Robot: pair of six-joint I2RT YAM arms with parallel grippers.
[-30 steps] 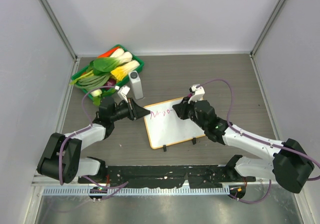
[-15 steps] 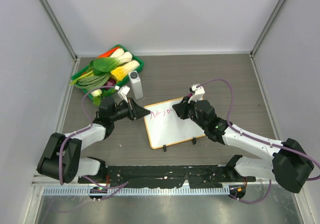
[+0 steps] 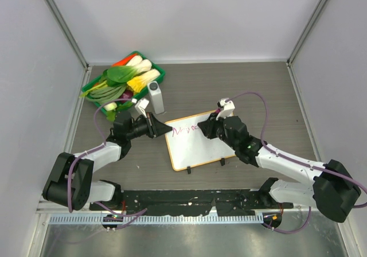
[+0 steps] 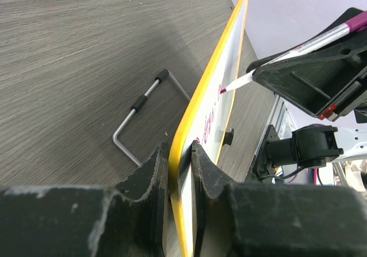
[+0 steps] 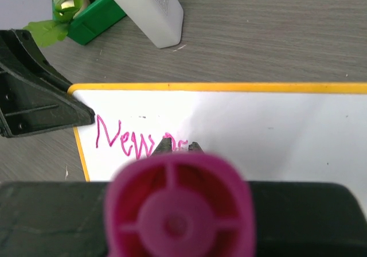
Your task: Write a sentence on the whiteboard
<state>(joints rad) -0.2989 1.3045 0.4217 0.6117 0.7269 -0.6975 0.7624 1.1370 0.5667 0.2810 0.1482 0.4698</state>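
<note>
The whiteboard (image 3: 198, 148), white with an orange frame, lies tilted on the table with two black clip feet at its near edge. My left gripper (image 3: 164, 129) is shut on its left edge, and the left wrist view shows the frame (image 4: 213, 88) pinched between both fingers (image 4: 179, 154). My right gripper (image 3: 207, 128) is shut on a pink marker (image 4: 335, 29) whose tip touches the board. The sentence (image 5: 129, 139) reads "New" plus more letters in pink along the top line (image 3: 186, 130). The marker's blurred rear end (image 5: 178, 211) hides the tip in the right wrist view.
A green tray of vegetables (image 3: 123, 80) sits at the back left, with a white bottle (image 3: 156, 97) standing just in front of it, close to the board's top-left corner. A bent wire stand (image 4: 143, 105) rests on the table beside the board. Walls enclose three sides.
My right gripper has crept slightly to the right along the top line, and the pink writing has grown by a stroke. My left gripper has not moved.
</note>
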